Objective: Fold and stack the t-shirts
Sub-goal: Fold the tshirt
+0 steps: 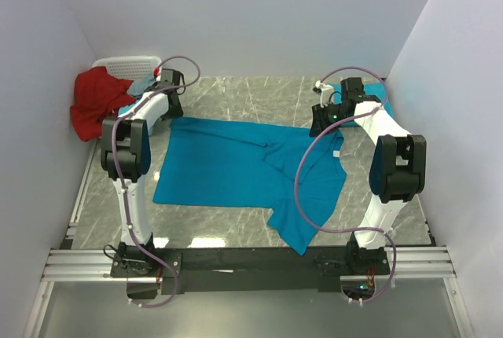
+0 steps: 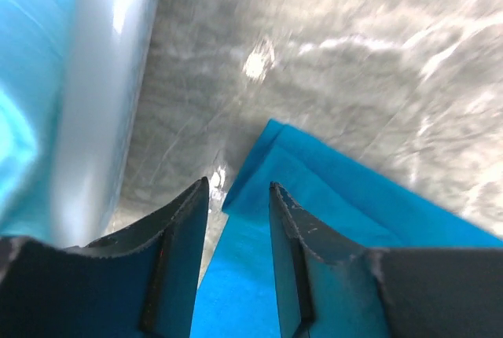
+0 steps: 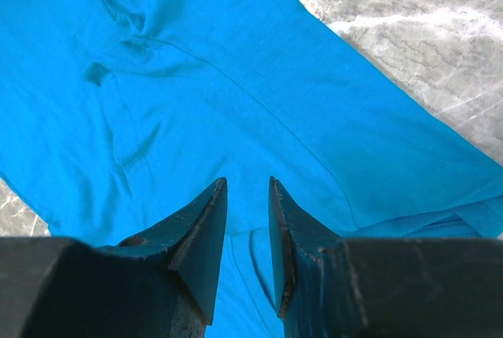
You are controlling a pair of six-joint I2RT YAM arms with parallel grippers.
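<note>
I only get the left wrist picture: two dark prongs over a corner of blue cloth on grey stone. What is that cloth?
Observer: From above, it is a teal t-shirt spread out across the table.
Visitor: Is the other arm doing anything?
Observer: The right gripper hangs mostly shut over the shirt's right side.
Visitor: Is anything else up there?
Observer: A red cloth spills from a white basket in the far-left corner.
</note>
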